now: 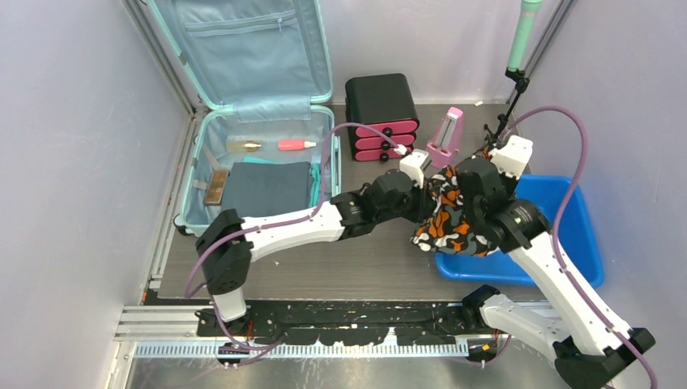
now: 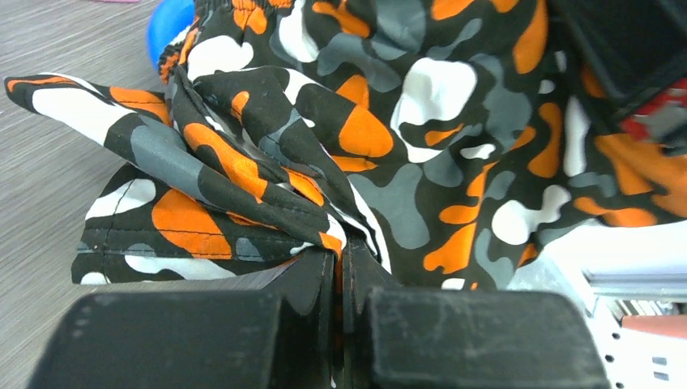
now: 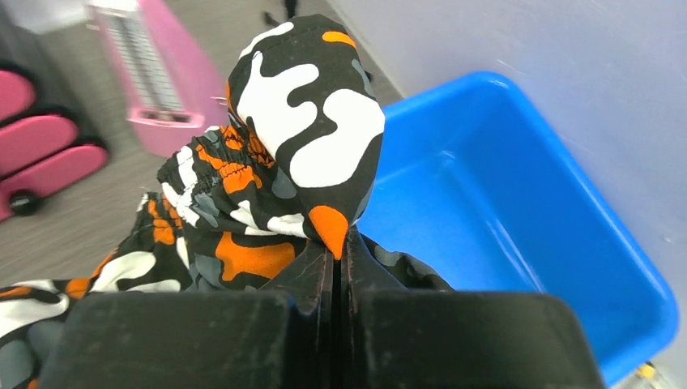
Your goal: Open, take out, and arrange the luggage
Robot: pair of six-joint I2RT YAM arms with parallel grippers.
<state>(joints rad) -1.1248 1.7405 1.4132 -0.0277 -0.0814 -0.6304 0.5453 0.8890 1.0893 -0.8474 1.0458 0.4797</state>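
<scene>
Left claw [image 2: 340, 253] and right claw [image 3: 340, 243] clamp crumpled camouflage cloth [image 1: 454, 219] — soft orange-black-white folds —

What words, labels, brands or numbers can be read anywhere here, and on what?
No text is readable.
On the pink metronome: scale marks, too blurred.
On the bottle and tube in the suitcase: too small.
On the camouflage cloth: pattern only.

Legible text: none found in any view | brands, numbers, signs: none made out | pink wedge-shaped plastic stand [image 3: 150, 69]: fine ruled marks noted, too blurred to be read
</scene>
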